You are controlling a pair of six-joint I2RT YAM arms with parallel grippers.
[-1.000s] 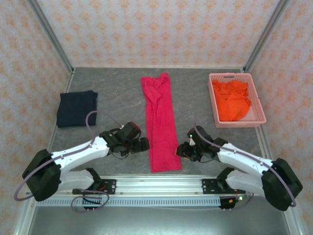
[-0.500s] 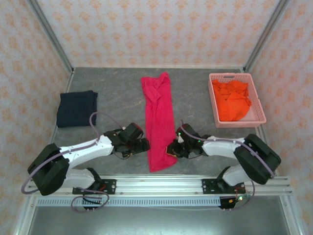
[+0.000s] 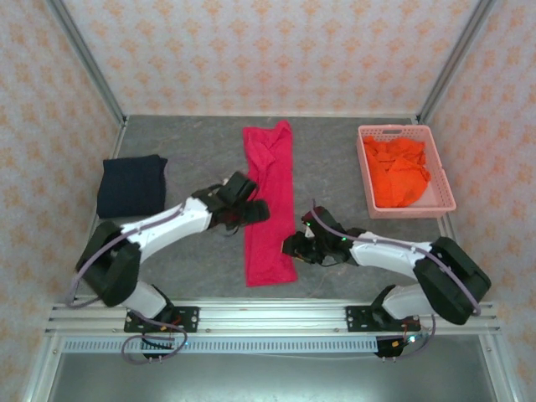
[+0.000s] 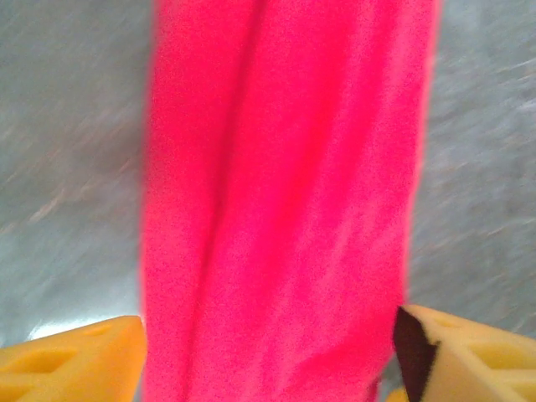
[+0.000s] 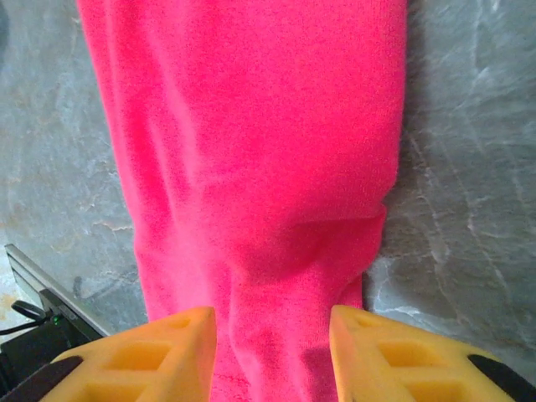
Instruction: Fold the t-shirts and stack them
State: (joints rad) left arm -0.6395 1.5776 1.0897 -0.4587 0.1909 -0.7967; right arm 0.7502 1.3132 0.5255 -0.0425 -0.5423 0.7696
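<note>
At the middle of the table (image 3: 193, 151), the pink shirt (image 3: 272, 167) is lying as a long narrow strip, its long axis running straight away from our bases toward the far wall. We are reaching at it from both sides. Our left gripper (image 3: 254, 211) is sitting at the strip's left edge about halfway along, and our right gripper (image 3: 293, 249) is sitting at the right edge, nearer the near end. In the left wrist view the fingers (image 4: 79, 364) are standing spread wide, one at each long edge, so the whole width of the strip is passing between them and stretching on ahead; the cloth there is looking flat, not gathered. In the right wrist view the fingers (image 5: 159, 356) are standing partly apart with a ridge of cloth in the gap, and we cannot tell whether they are pinching it or merely resting on it. We are judging that the next fold is going across the short way, so what matters is that the near end is lying closest to the right arm while the left is marking the middle. The navy shirt (image 3: 131, 186) is lying folded well off to the left, and the orange shirt (image 3: 398, 172) is waiting crumpled in the basket (image 3: 408, 129) at the right.
</note>
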